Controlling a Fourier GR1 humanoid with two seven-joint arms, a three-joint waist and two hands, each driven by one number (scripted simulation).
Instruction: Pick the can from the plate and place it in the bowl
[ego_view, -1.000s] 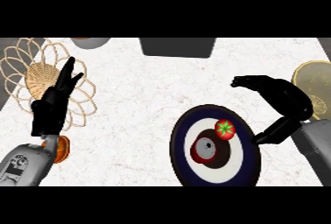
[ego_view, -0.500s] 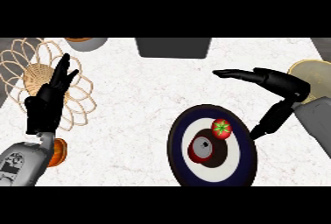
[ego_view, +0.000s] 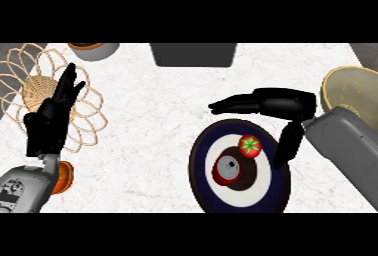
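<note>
A dark red can (ego_view: 233, 170) lies on a navy and white plate (ego_view: 214, 195) at the lower right of the counter. A small red tomato (ego_view: 250, 145) sits on the plate beside it. My right hand (ego_view: 269, 103) hovers just above the plate's far edge, open, fingers stretched left and thumb hanging down by the tomato. It holds nothing. An olive-tan bowl (ego_view: 353, 91) shows at the right edge, partly behind my right forearm. My left hand (ego_view: 53, 120) rests open at the left, fingers up.
A wire and wicker basket (ego_view: 44, 95) lies under my left hand. An orange object (ego_view: 63, 177) peeks out beside my left forearm. A grey box (ego_view: 195, 54) and a grey pot (ego_view: 93, 49) stand at the back edge.
My right hand has swung left and its fingers have straightened out above the plate's far edge. The left hand has shifted only slightly. Can and tomato have not moved.
</note>
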